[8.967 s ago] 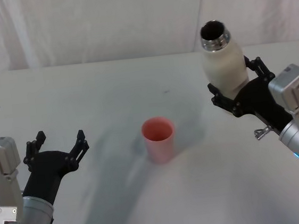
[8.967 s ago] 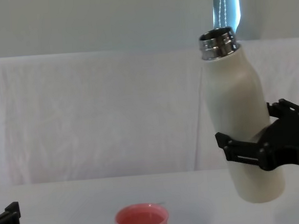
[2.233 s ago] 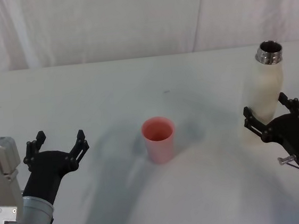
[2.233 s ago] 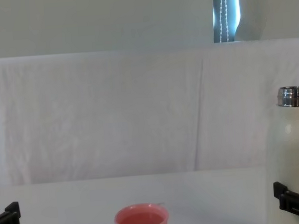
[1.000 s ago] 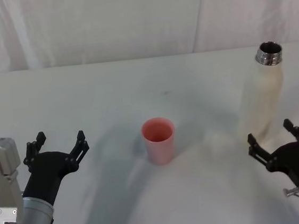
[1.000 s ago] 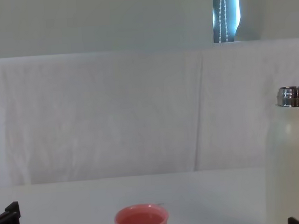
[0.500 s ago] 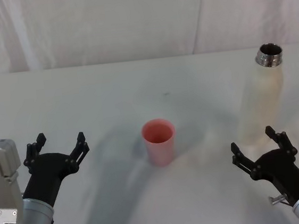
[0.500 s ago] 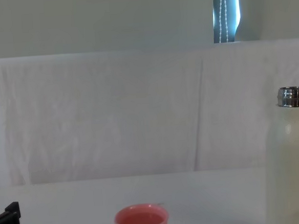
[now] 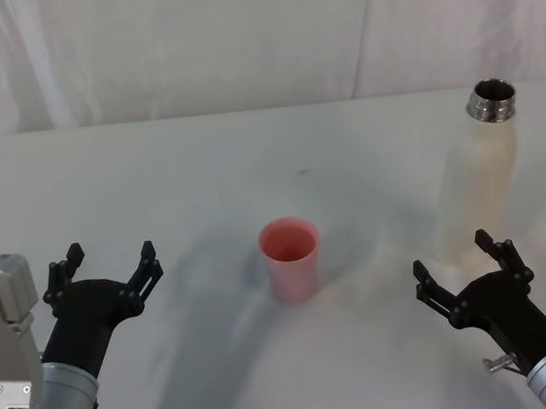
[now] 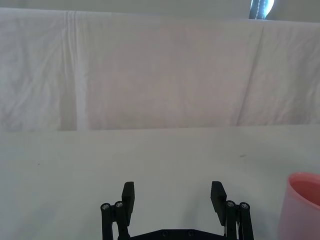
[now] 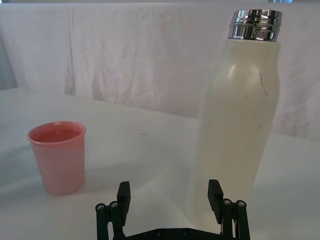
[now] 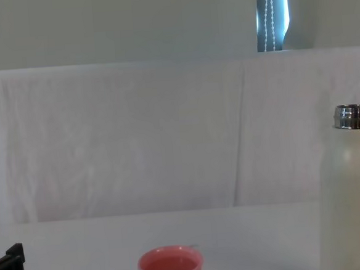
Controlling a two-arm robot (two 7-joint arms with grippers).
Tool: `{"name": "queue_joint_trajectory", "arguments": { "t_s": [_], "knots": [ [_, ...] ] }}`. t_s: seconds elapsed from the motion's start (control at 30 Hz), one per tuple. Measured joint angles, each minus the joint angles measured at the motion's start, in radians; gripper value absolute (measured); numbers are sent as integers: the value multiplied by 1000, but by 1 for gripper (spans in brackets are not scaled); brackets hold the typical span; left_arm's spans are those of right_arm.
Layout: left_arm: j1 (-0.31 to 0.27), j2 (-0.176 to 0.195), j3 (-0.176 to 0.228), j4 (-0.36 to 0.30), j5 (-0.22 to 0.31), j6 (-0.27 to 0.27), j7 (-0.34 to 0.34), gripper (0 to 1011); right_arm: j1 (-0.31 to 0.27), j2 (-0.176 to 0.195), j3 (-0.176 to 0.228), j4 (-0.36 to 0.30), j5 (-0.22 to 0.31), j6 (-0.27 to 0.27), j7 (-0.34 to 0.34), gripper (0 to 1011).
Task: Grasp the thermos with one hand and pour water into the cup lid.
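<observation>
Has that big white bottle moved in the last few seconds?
Yes. The thermos stands upright, set down farther right of the cup lid; then the open right gripper backed off.

The thermos (image 9: 476, 175) is standing upright on the bench (image 9: 200, 163), off to the right. The cup lid (image 9: 290, 256) is sitting upright near the middle, well apart from it on its left. The right gripper (image 9: 463, 268) is hanging just in front of the thermos, not touching. The left gripper (image 9: 104, 268) is resting at the near left, well apart from the cup lid.
</observation>
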Motion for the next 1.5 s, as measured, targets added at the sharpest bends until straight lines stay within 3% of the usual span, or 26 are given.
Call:
{"name": "queue_joint_trajectory", "arguments": {
  "t_s": [1.5],
  "knots": [
    [0,0,0,0,0,0,0,1001,-1,0,2,-1,1,0,-1,1000]
  ]
}}
